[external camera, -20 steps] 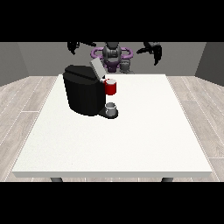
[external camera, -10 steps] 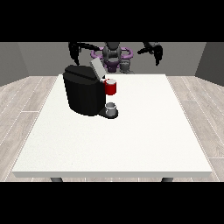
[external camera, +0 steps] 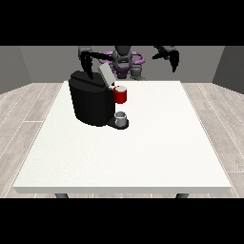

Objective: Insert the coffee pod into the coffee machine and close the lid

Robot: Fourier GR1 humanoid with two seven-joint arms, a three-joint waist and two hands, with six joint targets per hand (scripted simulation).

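The black coffee machine (external camera: 90, 102) stands on the left half of the white table (external camera: 157, 143), its grey lid (external camera: 106, 75) tilted up and open. A red thing at the machine (external camera: 120, 95) sits at its front under the lid. Below it, a small grey thing (external camera: 121, 117) rests on the machine's base; I cannot tell it for the pod. The hand at the view's left (external camera: 87, 63) hangs just above the machine's back top edge, fingers pointing down, holding nothing. The hand at the view's right (external camera: 170, 56) is raised beyond the table's far edge, fingers down and empty.
The robot's torso (external camera: 123, 62) is behind the table's far edge. White tabletop stretches in front of and to the right of the machine. A wooden floor surrounds the table.
The hand at the view's left has come down and inward to just above the machine's top. The hand at the view's right has shifted slightly lower.
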